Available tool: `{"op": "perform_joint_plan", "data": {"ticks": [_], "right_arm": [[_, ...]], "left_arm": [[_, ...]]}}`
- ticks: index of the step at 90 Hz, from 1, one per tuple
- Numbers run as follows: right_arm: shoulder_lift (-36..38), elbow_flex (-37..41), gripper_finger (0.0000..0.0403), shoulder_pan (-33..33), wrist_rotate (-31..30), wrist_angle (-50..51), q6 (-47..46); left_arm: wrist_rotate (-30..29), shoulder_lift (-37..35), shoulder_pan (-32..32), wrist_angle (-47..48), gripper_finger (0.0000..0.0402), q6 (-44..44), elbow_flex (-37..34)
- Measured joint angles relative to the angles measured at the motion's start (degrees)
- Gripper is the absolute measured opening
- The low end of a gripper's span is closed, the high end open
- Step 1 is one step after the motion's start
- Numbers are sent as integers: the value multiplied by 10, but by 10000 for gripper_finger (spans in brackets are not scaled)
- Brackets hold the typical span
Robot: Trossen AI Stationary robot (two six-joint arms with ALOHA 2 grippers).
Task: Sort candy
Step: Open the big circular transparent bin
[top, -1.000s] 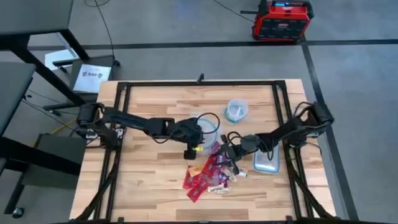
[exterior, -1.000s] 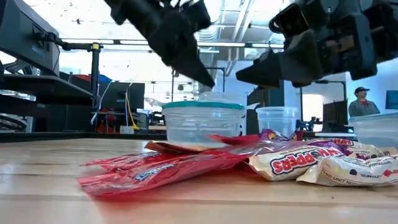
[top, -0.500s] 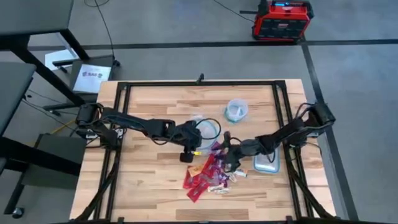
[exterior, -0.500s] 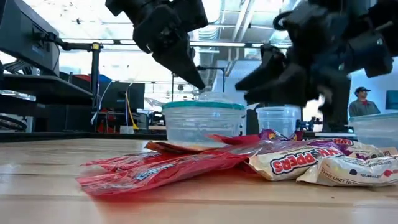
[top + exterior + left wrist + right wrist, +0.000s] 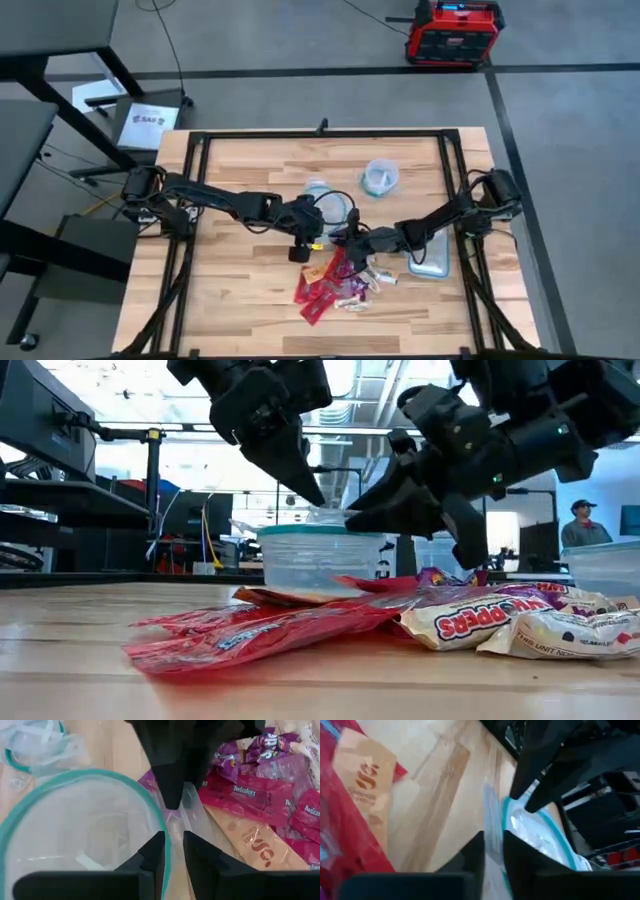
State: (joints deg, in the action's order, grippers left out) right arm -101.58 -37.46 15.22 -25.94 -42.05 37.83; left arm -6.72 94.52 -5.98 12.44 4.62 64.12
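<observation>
**Item:** candy (image 5: 335, 283). Loose pile, near middle of table, just near of the bowl (image 5: 349, 205). Red and purple packs lie overlapped.

**Left gripper** (image 5: 300, 243): above the pile's left edge, fingers pinched narrow on a clear strip (image 5: 192, 812), seemingly a wrapper.

**Right gripper** (image 5: 352, 236): beside the bowl rim, clenched on the same strip.

**Tub** (image 5: 430, 265): right of the pile.

**Handling advice:** one gripper should release first. Keep the strip clear of the rim and avoid dragging neighbouring packs.

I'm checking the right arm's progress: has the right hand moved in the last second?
Yes. In the high view the right hand has moved left, away from the rectangular tub and up to the rim of the big bowl, close to the left hand.
</observation>
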Motion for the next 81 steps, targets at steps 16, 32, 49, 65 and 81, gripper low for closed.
{"op": "perform_joint_plan", "data": {"ticks": [16,32,49,65,81], "right_arm": [[7,-23,12,0,-3,20,2],[46,-52,1,-1,0,54,2],[89,-93,0,-6,-23,103,2],[127,-140,0,-53,-33,156,2],[144,-175,0,-148,-24,201,-34]], "left_arm": [[0,-9,-8,3,56,-6,0],[-8,-60,-15,6,56,-23,0],[-73,-144,-29,38,56,-40,0],[-136,-206,-38,71,56,-34,1],[-163,-240,-39,122,56,-43,1]]}}
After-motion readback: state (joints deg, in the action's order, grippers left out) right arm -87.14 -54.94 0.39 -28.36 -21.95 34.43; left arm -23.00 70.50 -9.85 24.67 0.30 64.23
